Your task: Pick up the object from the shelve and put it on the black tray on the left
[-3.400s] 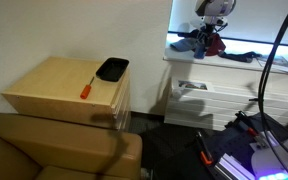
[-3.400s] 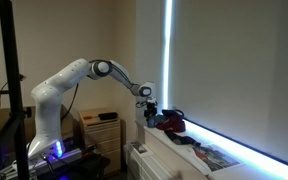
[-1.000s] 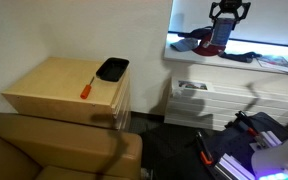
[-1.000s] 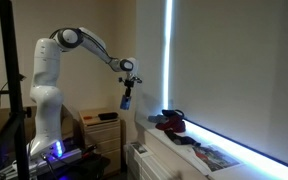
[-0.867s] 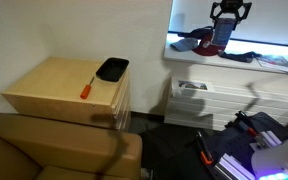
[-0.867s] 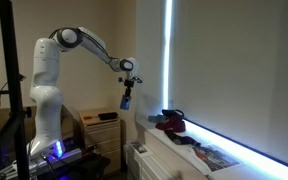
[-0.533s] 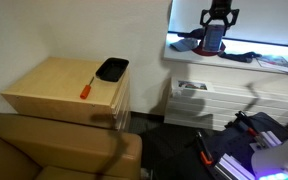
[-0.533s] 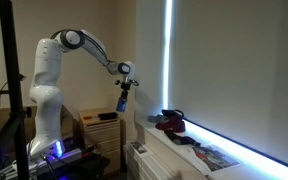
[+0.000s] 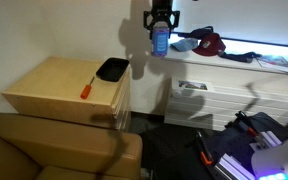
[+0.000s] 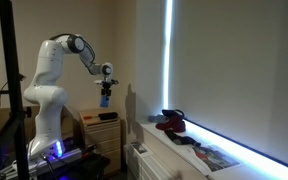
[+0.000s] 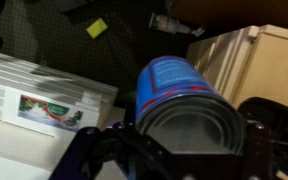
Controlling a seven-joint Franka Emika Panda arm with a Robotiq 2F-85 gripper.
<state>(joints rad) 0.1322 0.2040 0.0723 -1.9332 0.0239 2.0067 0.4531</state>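
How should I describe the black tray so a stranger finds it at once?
Find the light wooden cabinet beside the white shelf. The black tray lies on its back corner nearest that shelf. Unlike the orange-handled tool, it is dark, shallow and rectangular.

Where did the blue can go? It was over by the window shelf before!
The gripper took the blue can from the shelf, lifted it and carried it toward the wooden cabinet. It now hangs in the air between the two, still gripped. The black tray, the orange-handled tool and the dark red item stayed put.
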